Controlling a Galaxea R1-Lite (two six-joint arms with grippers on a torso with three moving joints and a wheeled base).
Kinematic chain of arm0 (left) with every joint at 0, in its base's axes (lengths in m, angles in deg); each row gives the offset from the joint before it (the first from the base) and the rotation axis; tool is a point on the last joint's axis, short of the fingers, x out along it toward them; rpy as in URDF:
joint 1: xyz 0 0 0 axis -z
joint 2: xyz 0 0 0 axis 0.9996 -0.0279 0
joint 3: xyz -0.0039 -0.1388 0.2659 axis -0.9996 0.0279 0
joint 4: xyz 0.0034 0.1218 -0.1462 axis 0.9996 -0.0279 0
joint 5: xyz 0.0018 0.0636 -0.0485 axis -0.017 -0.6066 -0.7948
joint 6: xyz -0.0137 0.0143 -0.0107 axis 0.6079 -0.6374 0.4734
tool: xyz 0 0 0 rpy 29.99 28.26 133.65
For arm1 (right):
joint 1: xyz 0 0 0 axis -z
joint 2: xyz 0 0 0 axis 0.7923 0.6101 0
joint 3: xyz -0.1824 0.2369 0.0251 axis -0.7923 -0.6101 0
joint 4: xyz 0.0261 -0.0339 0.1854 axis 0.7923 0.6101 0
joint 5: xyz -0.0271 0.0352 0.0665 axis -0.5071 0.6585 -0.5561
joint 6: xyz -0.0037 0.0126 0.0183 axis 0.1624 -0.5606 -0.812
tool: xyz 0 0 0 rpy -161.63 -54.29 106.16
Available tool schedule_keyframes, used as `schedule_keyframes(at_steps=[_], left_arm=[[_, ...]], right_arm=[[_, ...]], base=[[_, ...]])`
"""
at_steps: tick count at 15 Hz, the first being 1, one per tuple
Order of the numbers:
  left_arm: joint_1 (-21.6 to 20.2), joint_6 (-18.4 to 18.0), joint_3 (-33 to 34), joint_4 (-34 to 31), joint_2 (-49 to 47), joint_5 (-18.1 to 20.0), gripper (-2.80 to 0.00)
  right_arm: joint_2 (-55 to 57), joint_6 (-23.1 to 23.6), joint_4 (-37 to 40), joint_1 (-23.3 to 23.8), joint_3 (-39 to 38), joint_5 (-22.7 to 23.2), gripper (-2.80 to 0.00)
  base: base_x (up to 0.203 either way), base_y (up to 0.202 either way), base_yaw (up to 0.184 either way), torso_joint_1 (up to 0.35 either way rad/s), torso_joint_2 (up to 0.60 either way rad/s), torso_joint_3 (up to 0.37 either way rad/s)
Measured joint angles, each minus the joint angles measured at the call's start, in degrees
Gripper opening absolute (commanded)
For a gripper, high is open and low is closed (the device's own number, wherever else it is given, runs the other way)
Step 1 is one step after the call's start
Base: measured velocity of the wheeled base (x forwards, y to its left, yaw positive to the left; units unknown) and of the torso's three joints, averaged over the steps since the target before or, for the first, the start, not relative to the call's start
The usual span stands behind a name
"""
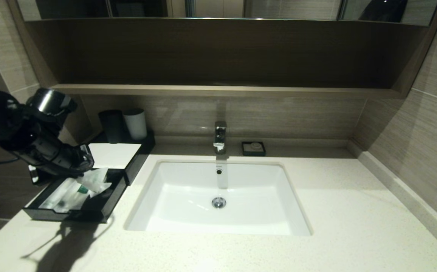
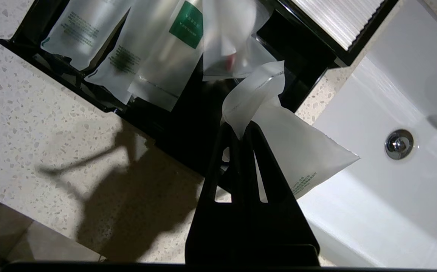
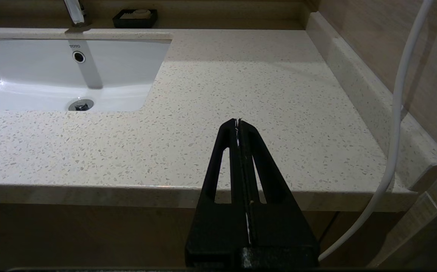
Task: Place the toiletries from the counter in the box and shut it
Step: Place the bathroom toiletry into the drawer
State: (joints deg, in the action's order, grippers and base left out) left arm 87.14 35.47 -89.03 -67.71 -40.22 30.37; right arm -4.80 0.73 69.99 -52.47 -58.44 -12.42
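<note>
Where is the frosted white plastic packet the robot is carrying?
The frosted white plastic packet hangs pinched in the left gripper, above the near edge of the open black box, left of the white sink.

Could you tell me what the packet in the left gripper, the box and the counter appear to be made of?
The packet, pinched in the left gripper, looks like frosted, translucent plastic film: it creases softly and bears small green print. The box seems glossy black plastic or lacquer, judging by its sheen. The counter looks like polished speckled stone or composite, cream with fine flecks.
</note>
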Motion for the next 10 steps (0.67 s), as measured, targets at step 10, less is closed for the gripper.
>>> schedule_keyframes(at_steps=[10], left_arm=[[-3.25, 0.45, 0.6, 5.98, -5.35, -1.58, -2.8]], right_arm=[[0.0, -0.01, 0.0, 0.0, 0.0, 0.0, -2.8]], base=[[0.0, 0.0, 0.0, 0.0, 0.0, 0.0]])
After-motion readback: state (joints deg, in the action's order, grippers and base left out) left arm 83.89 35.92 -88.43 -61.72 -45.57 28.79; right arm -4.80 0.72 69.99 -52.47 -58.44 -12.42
